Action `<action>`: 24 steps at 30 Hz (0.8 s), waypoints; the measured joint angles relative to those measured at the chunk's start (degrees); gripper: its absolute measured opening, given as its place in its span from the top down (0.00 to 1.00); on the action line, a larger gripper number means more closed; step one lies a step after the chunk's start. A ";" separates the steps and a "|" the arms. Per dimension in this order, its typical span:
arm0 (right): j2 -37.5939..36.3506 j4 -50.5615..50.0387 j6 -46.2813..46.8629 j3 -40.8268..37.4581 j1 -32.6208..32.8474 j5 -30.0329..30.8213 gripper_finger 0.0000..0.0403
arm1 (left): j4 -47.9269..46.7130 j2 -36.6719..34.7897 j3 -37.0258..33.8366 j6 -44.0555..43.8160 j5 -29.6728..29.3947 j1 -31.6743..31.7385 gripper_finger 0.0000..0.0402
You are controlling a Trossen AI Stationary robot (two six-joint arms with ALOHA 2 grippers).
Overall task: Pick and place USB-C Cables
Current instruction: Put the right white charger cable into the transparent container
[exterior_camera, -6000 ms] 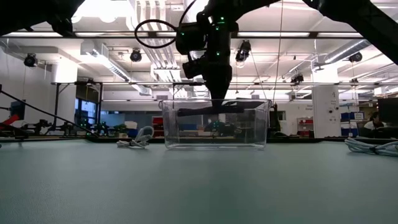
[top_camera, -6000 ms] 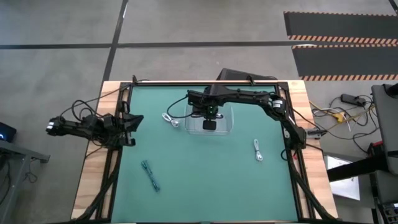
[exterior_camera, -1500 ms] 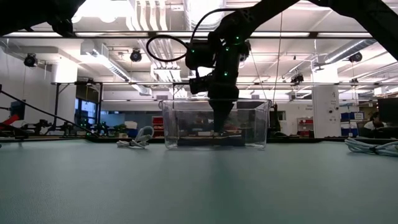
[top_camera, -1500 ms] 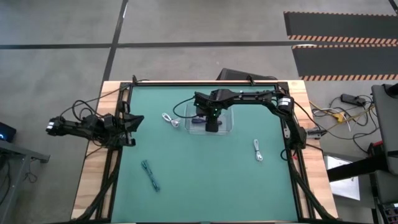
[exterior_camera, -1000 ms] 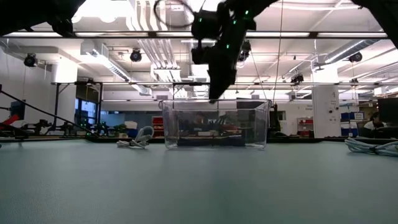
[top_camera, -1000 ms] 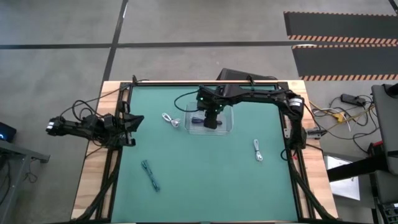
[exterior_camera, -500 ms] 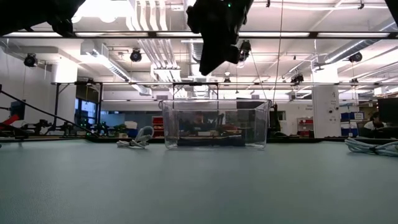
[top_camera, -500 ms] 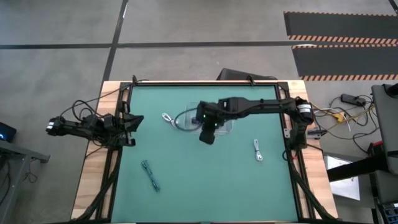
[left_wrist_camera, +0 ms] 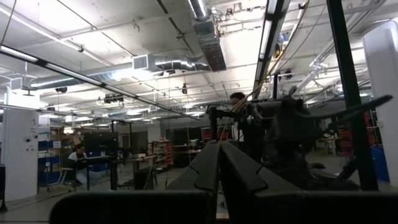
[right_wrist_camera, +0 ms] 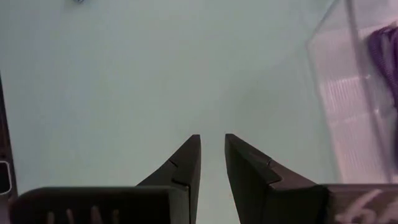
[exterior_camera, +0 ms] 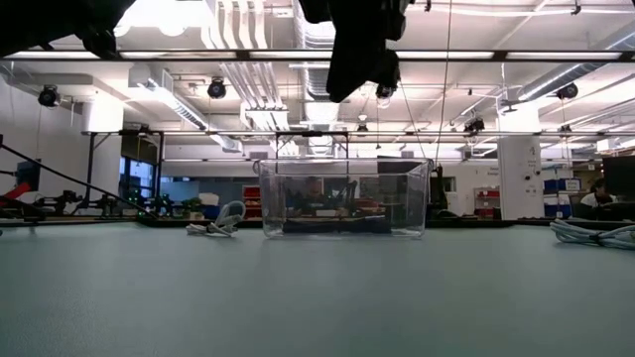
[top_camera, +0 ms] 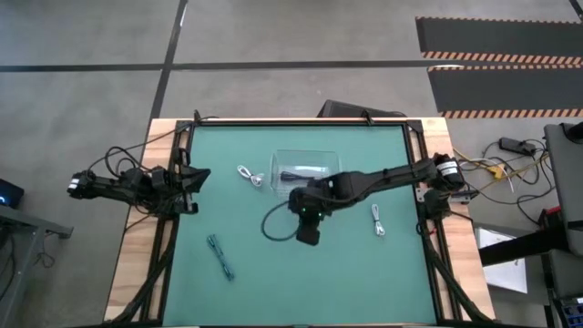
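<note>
From the far left of the high view, I see my left arm parked off the mat, its left gripper [top_camera: 194, 177] at the mat's left edge with fingers pressed together on nothing, as its wrist view confirms. Moving right, the green mat [top_camera: 273, 282] gives me open room across its lower half. The teal-grey cable [top_camera: 219, 256] lies alone in the lower left, well apart from everything else. One white cable [top_camera: 250, 175] sits just left of the clear bin [top_camera: 305, 170], near the upper middle. Inside the bin I can make out one black cable [top_camera: 303, 172]. My right gripper [top_camera: 308, 235] hangs over bare mat just below the bin; in its wrist view the fingers [right_wrist_camera: 186, 163] stand a narrow gap apart with nothing between them. Further right, the second white cable [top_camera: 378, 219] lies near the right edge of the mat. My count: two white, one black, one teal-grey, four cables in all, one bin.
</note>
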 joint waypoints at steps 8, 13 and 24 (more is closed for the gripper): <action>-0.72 0.02 4.57 -5.04 2.61 1.84 0.84 | 0.25 0.00 0.00 -0.04 0.00 0.00 1.00; -2.54 0.00 8.65 -9.36 3.45 2.86 0.84 | 0.62 0.00 0.01 -0.08 0.00 0.01 1.00; -8.91 -0.19 19.55 -20.90 4.02 2.96 0.84 | 0.64 0.00 0.00 -0.08 0.00 0.01 1.00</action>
